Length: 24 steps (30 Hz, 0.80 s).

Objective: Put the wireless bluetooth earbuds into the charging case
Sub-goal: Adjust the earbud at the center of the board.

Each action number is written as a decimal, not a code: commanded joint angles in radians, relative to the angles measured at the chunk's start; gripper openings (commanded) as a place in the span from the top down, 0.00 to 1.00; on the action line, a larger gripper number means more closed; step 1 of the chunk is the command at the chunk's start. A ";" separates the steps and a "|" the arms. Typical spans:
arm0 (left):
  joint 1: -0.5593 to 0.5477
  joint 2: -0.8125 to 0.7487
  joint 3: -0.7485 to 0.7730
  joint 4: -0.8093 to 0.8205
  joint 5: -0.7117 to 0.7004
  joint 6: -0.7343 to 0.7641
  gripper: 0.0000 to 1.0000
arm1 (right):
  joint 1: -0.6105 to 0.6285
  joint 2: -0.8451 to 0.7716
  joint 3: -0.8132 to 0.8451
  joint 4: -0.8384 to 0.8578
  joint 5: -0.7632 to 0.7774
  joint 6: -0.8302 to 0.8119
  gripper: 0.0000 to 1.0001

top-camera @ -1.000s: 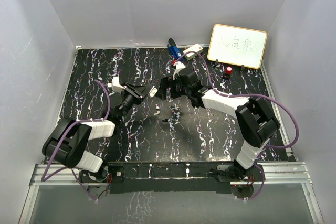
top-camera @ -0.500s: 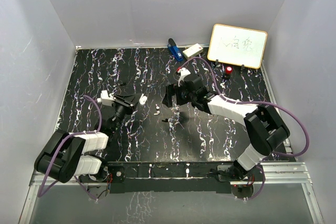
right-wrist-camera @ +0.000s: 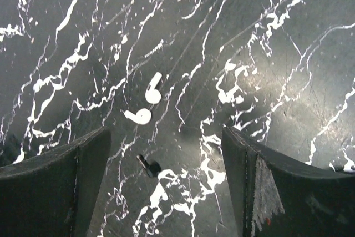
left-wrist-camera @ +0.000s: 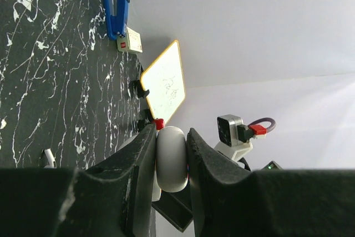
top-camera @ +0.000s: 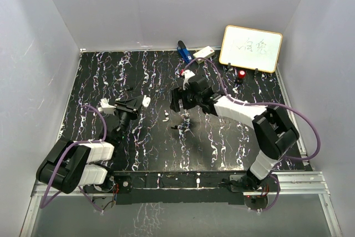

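Black marbled table (top-camera: 111, 70), plain white walls (top-camera: 166, 4)

The charging case (left-wrist-camera: 171, 159) — its sides hidden by the clamping fingers (left-wrist-camera: 133, 181).

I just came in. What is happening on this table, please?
The left gripper is shut on the round white charging case. The right gripper hovers open over the two white earbuds, which lie close together on the black marbled table. Neither earbud is in the case yet.
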 commanded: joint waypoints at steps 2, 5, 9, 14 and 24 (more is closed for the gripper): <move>0.004 -0.020 -0.006 0.085 -0.019 -0.007 1.00 | 0.038 0.071 0.136 -0.046 0.095 -0.031 0.32; 0.005 -0.009 -0.009 0.106 -0.011 -0.025 1.00 | 0.066 0.156 0.184 -0.071 0.115 -0.025 0.40; 0.005 0.009 -0.011 0.140 -0.004 -0.041 1.00 | 0.100 0.202 0.221 -0.083 0.175 -0.021 0.47; 0.005 0.014 0.008 0.118 0.010 -0.041 1.00 | 0.111 0.214 0.234 -0.076 0.213 -0.007 0.50; 0.005 0.025 0.018 0.110 0.037 -0.039 1.00 | 0.131 0.211 0.228 -0.108 0.158 0.031 0.55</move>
